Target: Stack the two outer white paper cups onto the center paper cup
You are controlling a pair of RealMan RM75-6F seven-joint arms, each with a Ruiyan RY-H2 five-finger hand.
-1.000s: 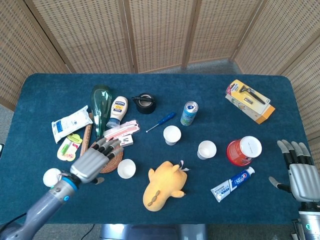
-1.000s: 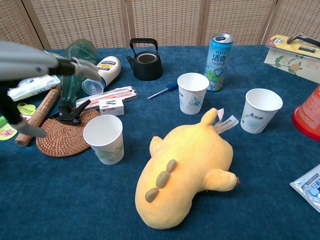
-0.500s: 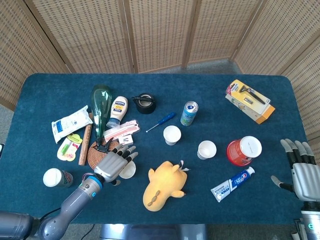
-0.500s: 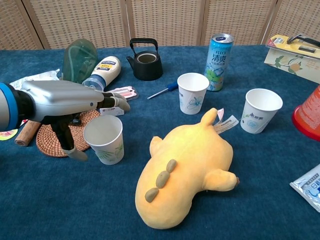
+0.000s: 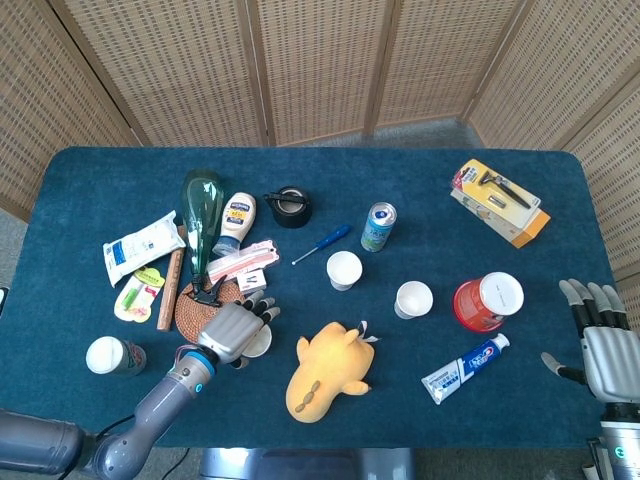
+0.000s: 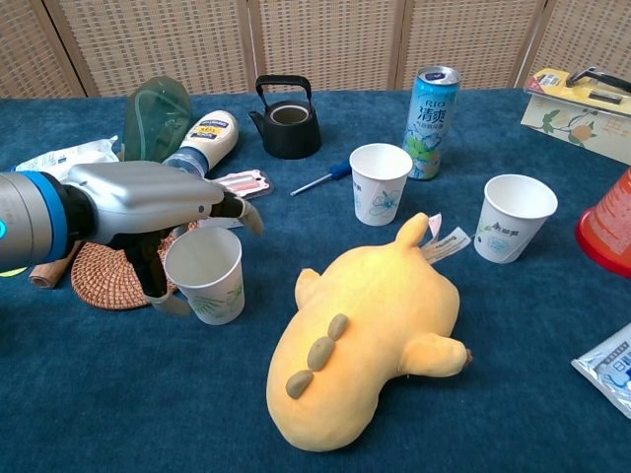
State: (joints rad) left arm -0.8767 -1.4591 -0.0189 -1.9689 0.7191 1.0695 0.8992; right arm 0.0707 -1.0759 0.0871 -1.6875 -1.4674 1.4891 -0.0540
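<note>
The left robot hand [image 6: 163, 202] is cupping the left paper cup [image 6: 205, 273] on the bench [image 5: 80, 190] beside the yellow plush [image 6: 370, 330], grip not yet closed; center cup [image 6: 380, 182] and right cup [image 6: 515, 217] are standing apart; the right robot hand [image 5: 600, 345] is resting released, fingers spread

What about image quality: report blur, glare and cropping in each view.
Head view: even soft light, sharp overall, faint shadows; the right hand is cropped at the frame's bottom-right corner. Chest view: the left hand sits close to the lens and looms large beside the left cup; the toy is sharp; no strong glare.
</note>
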